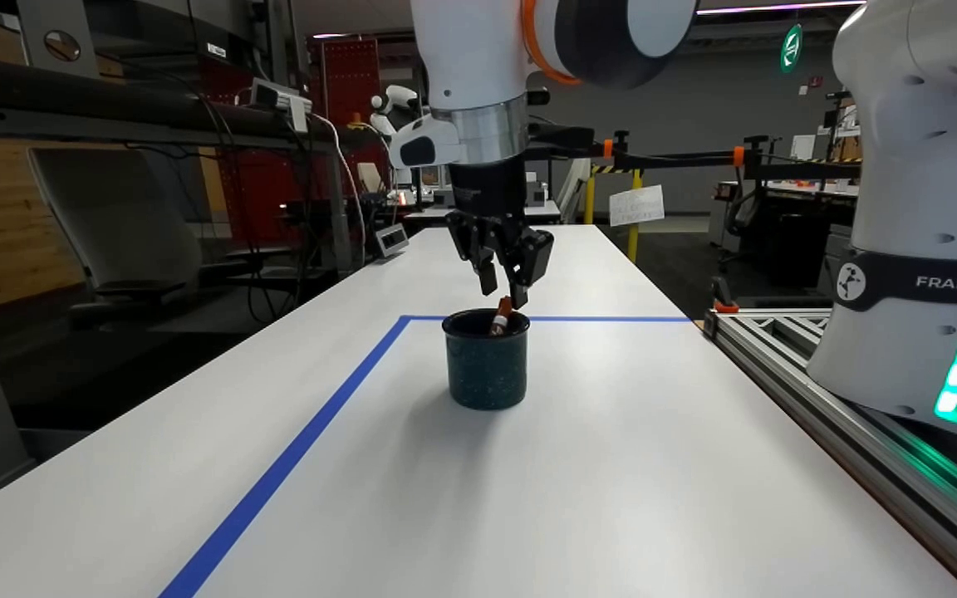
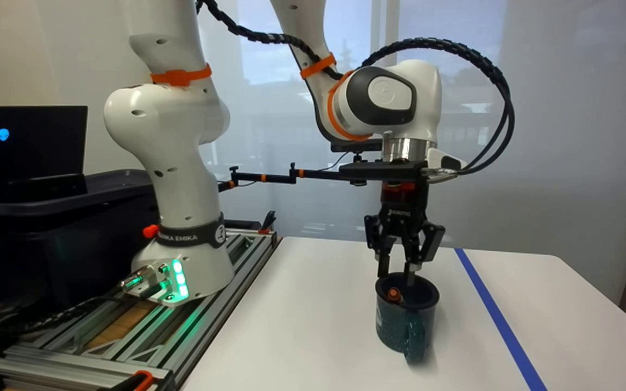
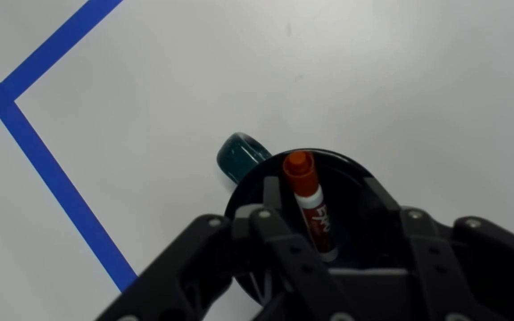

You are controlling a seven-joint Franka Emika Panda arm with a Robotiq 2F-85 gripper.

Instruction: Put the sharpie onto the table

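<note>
The marker leans inside the dark teal mug, cap end up. In the wrist view its orange-red cap lies close to the twelve o'clock side of the mug, and the body slopes away toward five o'clock, with a white band below the cap and a dark red label carrying white letters.

The end effector points down at a tilt right over the mug. Its two fingers stand moderately apart, and in the wrist view the marker shows between them, nearer the finger on the nine o'clock side. Whether their tips reach into the mug is hard to judge from these angles.

The mug stands upright on the white worktop, its handle jutting toward half past ten in the wrist view. Blue tape makes a corner on the worktop; in an exterior view that corner lies at about ten o'clock from the mug, one strip running off toward seven o'clock and the next toward three o'clock.

The white robot base stands on a railed metal bench, between nine and ten o'clock from the mug in an exterior view, its green light strip lit. At about ten o'clock from the base, a dark laptop shows above a black bin.
</note>
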